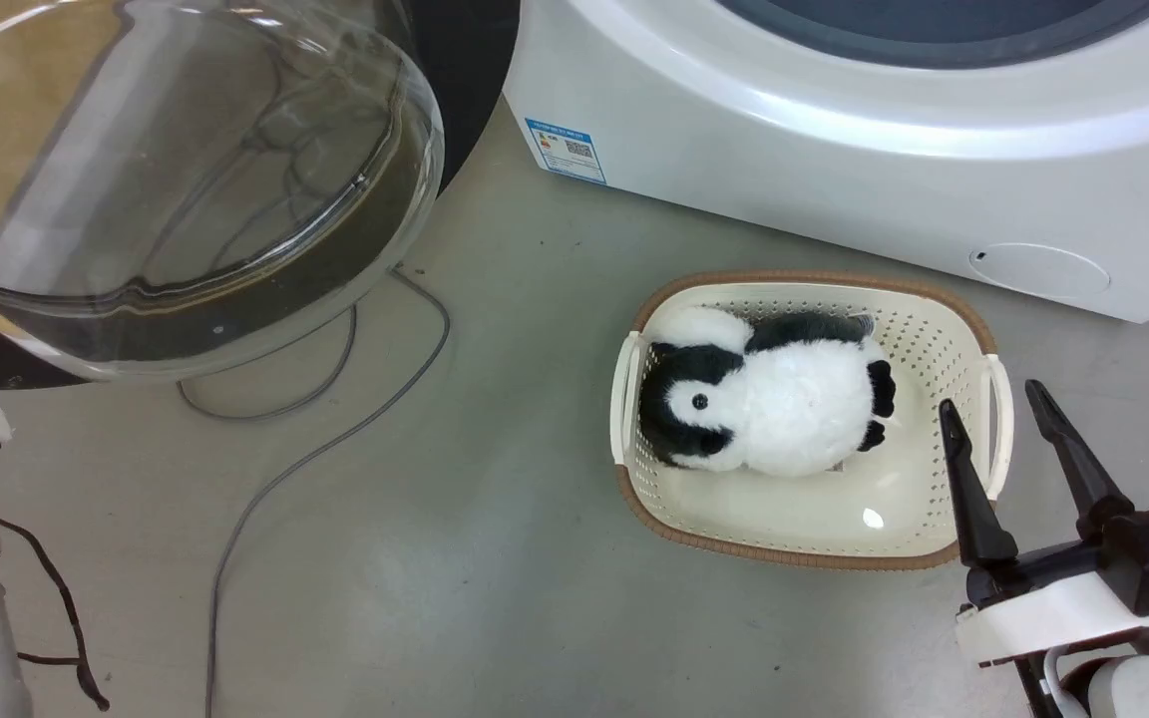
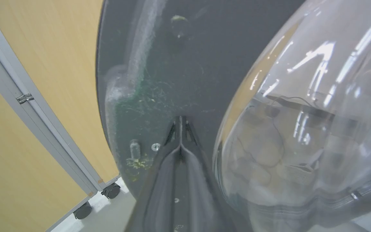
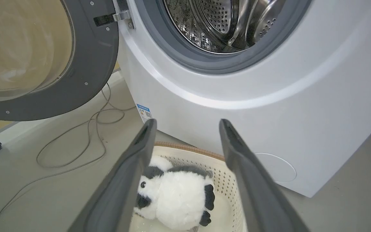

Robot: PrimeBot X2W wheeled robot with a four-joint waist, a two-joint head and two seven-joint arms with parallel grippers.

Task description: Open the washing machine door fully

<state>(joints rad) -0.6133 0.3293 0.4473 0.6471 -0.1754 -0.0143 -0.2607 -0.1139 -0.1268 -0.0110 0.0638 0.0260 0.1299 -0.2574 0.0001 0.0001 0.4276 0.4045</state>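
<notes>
Left wrist view: closed left pincer [image 2: 180, 129] at the washing machine door [image 2: 172, 64]

Empty, it meets the dark inner rim beside the glass [image 2: 301, 129]; I'd push there, not on glass. Right wrist view adds the hinge [image 3: 121, 16]: the door stands open left of the washing machine [image 3: 204, 96], right pincer [image 3: 187, 121] spread and empty.

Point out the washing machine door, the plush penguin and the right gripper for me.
washing machine door [image 3: 89, 74]: right wrist view, on its dark outer ring.
plush penguin [image 1: 794, 419]: head view, on its white belly.
right gripper [image 1: 989, 394]: head view, midway between its open fingertips.
</notes>
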